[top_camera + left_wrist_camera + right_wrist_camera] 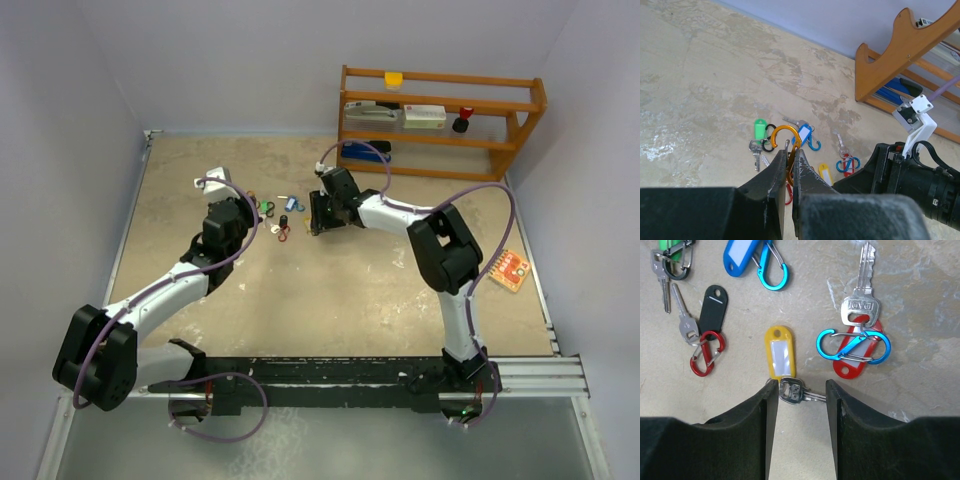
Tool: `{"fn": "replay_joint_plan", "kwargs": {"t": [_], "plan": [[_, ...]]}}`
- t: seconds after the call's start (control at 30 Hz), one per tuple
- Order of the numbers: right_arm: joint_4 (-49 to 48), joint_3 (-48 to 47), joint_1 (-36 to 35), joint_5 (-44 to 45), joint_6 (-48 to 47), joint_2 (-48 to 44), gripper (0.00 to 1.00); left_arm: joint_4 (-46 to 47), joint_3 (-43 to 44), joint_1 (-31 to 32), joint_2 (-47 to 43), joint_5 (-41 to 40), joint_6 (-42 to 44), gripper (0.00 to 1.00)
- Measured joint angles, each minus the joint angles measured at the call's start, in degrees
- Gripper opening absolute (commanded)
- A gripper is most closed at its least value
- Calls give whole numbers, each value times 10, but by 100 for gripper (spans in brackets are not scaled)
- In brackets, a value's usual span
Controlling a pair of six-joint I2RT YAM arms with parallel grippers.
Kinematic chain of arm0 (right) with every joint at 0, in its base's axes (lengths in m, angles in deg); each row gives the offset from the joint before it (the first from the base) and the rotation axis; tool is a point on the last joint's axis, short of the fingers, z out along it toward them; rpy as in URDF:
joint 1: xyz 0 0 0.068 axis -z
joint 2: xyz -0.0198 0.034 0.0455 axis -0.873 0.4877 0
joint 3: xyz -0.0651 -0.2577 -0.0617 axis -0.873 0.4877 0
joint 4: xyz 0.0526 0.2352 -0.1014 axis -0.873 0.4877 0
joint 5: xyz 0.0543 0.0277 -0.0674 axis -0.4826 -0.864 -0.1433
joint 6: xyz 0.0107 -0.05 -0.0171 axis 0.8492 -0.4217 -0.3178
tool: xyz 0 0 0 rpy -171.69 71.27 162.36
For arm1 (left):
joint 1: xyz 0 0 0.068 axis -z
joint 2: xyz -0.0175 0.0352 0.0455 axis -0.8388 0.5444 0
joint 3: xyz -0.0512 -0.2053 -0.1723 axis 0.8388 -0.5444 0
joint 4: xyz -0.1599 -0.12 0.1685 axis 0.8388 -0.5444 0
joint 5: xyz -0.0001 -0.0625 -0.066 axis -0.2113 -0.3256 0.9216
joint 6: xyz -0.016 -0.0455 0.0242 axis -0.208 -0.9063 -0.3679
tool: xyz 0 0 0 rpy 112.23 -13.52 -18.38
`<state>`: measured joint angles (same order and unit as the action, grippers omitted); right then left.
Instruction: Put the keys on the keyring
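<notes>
The right gripper [797,390] hangs low over the bench [920,390], fingers [755,415] apart. A silver key [791,391] with a yellow tag [779,357] lies between their tips. Just beside it, a blue clip [852,346] crosses a red tag [850,371] and a second key [861,295]. A black tag [713,307] lies near a red clip [705,355].

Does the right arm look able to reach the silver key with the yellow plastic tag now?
Probably yes. The right pincer stands open around the head of the silver key with the yellow plastic tag. Nothing covers the key, and the blue S-shaped metal clip lies apart, to one side.
</notes>
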<state>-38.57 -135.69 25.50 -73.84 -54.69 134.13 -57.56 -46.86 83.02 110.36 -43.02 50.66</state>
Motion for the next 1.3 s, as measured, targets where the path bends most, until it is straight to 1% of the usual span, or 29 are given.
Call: {"fn": "replay_joint_plan", "kwargs": {"t": [0.2,0.37,0.67,1.0,1.17,1.3], "plan": [[-4,9,5,-19,7,0,47,0,0,0,0,0,0,0],[-31,22,5,-44,15,0,47,0,0,0,0,0,0,0],[-88,81,5,-77,33,-25,47,0,0,0,0,0,0,0],[-90,140,2,-116,46,-66,48,0,0,0,-4,0,0,0],[-85,161,-2,-115,42,-84,48,0,0,0,-4,0,0,0],[-78,165,-4,-88,26,-94,47,0,0,0,-5,0,0,0]]}}
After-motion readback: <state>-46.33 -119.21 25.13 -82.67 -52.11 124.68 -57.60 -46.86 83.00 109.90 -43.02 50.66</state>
